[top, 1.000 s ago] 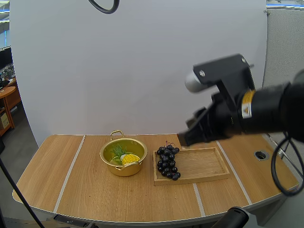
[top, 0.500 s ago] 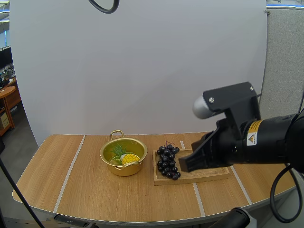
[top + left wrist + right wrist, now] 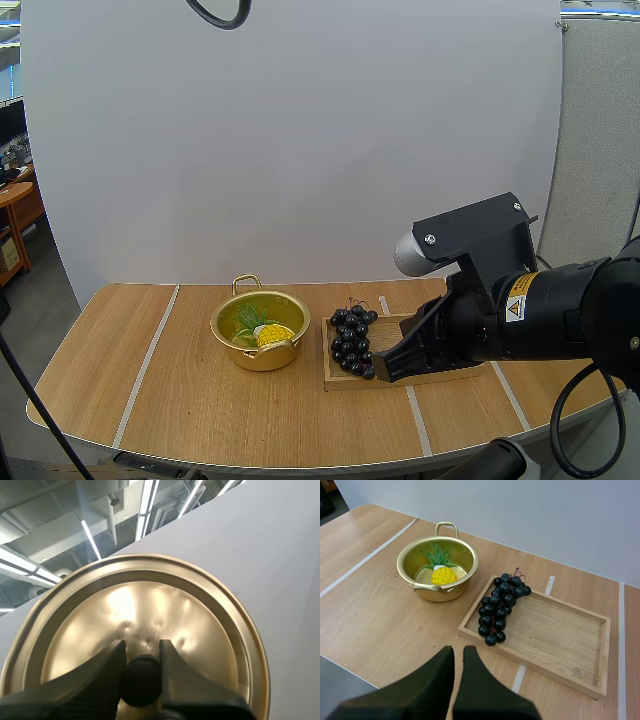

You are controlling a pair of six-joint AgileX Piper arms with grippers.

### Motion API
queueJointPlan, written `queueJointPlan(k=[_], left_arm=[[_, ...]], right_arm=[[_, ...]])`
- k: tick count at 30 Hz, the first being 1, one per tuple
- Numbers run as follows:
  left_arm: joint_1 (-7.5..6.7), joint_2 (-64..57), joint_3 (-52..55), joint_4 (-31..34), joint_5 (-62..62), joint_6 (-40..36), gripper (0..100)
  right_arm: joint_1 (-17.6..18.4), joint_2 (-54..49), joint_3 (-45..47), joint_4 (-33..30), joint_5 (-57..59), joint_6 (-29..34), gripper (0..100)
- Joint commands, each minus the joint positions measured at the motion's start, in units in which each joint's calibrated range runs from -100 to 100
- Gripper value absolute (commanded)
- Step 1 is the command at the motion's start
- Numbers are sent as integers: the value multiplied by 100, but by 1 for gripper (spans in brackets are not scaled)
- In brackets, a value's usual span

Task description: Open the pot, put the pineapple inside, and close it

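Note:
The gold pot (image 3: 258, 330) stands uncovered on the table, with the yellow pineapple (image 3: 272, 334) and its green leaves lying inside. The right wrist view looks down into the pot (image 3: 437, 566) and onto the pineapple (image 3: 443, 574). My left gripper (image 3: 141, 652) is shut on the black knob (image 3: 141, 680) of the gold lid (image 3: 150, 610), which it holds up in the air. My right gripper (image 3: 385, 367) hangs over the near edge of the wooden tray, its fingers (image 3: 440, 672) together and holding nothing.
A bunch of dark grapes (image 3: 353, 340) lies on the left end of the wooden tray (image 3: 430, 350), just right of the pot. From the right wrist, the grapes (image 3: 501, 605) cover the tray's (image 3: 555, 635) pot-side end. Bare tabletop lies left of and in front of the pot.
My right arm has come down and back a little but is still well above the tray. Pot, pineapple and grapes have not moved.

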State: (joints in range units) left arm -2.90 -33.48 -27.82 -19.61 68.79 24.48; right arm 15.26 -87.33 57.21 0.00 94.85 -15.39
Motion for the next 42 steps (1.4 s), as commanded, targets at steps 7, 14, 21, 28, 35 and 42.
queueJointPlan(k=[7, 14, 21, 28, 35, 42], left_arm=[[-16, -20, -36, 53, -191, -45, 0], [-16, -20, -36, 53, -191, -45, 0], [-16, -20, -36, 53, -191, -45, 0], [-16, -63, -36, 53, 1192, -45, 0], [-16, 176, -22, 53, 3121, -35, 0], [-16, 748, 149, 53, 3121, -95, 0]], right_arm=[[-252, -46, 20, 35, -31, -109, 0], [-385, -46, 20, 376, -424, -217, 0], [-395, -34, 20, 502, -494, -522, 0], [-395, -34, 20, 697, -478, -713, 0], [-395, -34, 20, 697, -399, -726, 0], [-395, -34, 20, 697, -399, -726, 0]])
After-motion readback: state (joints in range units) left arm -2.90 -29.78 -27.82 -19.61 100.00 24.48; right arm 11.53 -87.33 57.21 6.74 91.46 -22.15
